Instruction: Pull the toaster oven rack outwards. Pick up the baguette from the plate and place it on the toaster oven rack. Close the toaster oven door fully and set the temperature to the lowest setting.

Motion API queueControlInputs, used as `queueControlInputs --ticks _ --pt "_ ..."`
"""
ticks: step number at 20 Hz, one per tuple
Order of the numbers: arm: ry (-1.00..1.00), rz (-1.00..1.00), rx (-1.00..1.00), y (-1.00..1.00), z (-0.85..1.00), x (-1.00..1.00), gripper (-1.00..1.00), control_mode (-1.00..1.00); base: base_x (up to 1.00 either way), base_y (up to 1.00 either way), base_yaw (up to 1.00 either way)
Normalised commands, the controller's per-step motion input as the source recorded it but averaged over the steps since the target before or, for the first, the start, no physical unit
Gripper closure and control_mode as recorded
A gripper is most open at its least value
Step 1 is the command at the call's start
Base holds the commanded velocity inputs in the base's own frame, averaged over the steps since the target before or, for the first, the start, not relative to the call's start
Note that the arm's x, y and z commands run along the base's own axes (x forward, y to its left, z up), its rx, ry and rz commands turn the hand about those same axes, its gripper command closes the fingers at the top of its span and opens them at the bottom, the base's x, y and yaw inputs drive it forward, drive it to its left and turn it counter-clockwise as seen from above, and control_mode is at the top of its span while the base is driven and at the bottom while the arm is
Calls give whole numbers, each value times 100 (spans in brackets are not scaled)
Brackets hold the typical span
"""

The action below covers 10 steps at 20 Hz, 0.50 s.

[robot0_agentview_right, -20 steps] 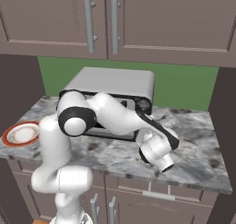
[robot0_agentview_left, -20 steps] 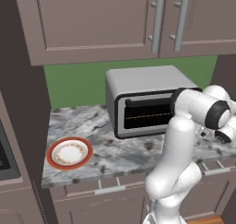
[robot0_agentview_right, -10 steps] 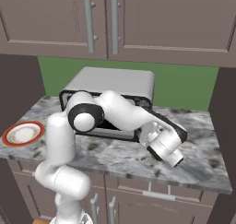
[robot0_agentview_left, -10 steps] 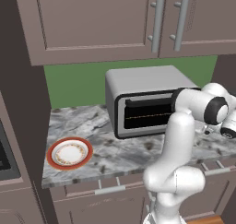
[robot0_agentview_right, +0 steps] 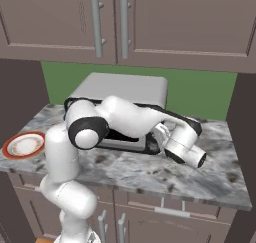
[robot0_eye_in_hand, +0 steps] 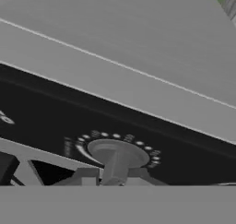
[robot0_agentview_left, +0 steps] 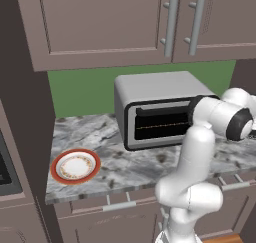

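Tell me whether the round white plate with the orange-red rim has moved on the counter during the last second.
No. The round white plate with the orange-red rim lies in the same spot on the marbled grey counter, left of the boxy silver-grey toaster oven.

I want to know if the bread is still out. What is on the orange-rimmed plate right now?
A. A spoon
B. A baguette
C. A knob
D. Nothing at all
D: in the left base view the plate lies bare on the counter left of the toaster oven, with just its pale patterned centre showing.
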Motion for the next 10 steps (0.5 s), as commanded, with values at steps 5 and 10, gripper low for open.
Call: queueControlInputs --ticks 5,10 --pt "-51 0 -68 23 -48 -35 100 -100 0 0 0" --pt "-49 0 -67 20 -45 -29 100 -100 0 0 0"
